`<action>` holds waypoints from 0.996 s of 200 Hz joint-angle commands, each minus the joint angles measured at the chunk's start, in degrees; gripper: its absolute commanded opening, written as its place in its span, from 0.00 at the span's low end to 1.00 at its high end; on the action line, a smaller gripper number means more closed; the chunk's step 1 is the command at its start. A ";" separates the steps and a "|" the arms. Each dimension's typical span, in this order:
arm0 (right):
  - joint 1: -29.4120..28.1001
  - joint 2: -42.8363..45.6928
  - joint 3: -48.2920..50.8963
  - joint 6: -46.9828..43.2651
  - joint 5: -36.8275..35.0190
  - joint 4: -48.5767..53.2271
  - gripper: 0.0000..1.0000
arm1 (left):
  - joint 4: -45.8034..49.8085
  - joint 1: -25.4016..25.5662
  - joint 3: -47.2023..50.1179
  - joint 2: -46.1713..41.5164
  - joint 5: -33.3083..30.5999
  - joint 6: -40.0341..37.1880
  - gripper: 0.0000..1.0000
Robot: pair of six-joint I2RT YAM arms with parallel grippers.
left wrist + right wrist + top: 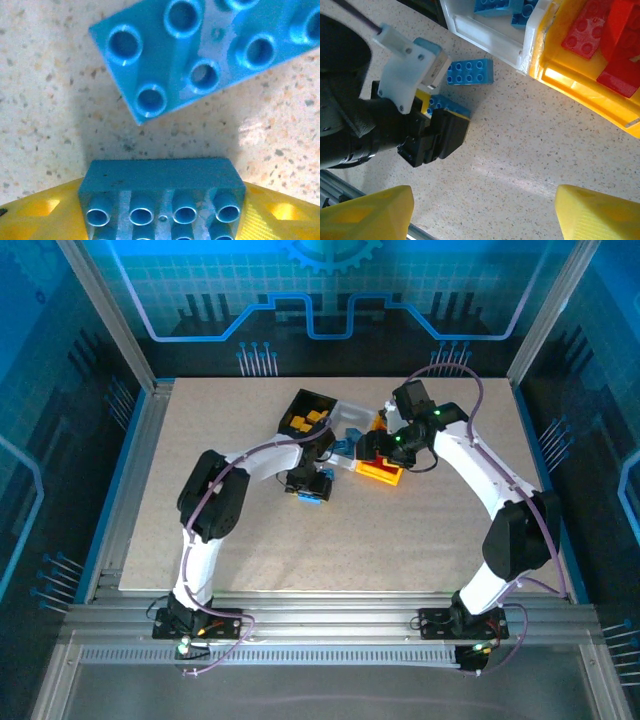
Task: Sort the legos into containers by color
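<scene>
My left gripper (162, 220) is shut on a blue lego (162, 192), which spans the gap between its yellow fingers (40, 215) just above the table. A second blue lego (210, 50) lies flat on the table just beyond it. The right wrist view shows that left gripper (427, 135) with its held blue lego (449, 106), and the loose blue lego (470, 71) beside the white bin (490, 32). My right gripper (482, 215) is open over bare table, nothing between its fingertips (367, 215). From above, the left gripper (310, 488) is in front of the bins and the right gripper (372, 445) is by the yellow bin (378, 476).
The black bin (298, 402) holds yellow legos (310, 420). The white bin holds blue legos (505, 7), and the yellow bin (580, 82) holds red legos (612, 35). The three bins stand close together at the table's middle back. Open tabletop lies toward the near edge.
</scene>
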State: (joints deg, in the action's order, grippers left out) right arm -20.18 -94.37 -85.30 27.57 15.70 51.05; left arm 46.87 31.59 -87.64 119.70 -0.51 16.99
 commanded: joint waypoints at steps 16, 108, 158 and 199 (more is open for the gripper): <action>0.67 1.81 2.43 1.04 1.98 -1.05 0.76 | -5.45 -2.57 11.68 -10.36 11.12 10.85 0.62; 1.35 7.77 11.76 1.40 1.39 -3.07 0.76 | -17.70 -7.05 8.57 -16.82 23.48 31.67 0.63; 1.80 14.79 20.03 2.66 0.72 -4.24 0.76 | -11.12 -7.01 -14.81 -2.67 21.34 29.69 0.63; 2.67 19.54 24.98 3.63 0.32 -4.06 0.76 | -8.74 -7.10 -29.73 8.50 19.75 29.36 0.63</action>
State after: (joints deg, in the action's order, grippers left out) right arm -18.90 -77.71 -62.46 29.93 16.53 47.29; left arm 34.24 24.80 -110.56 122.72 20.40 46.61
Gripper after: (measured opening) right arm 0.759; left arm 0.632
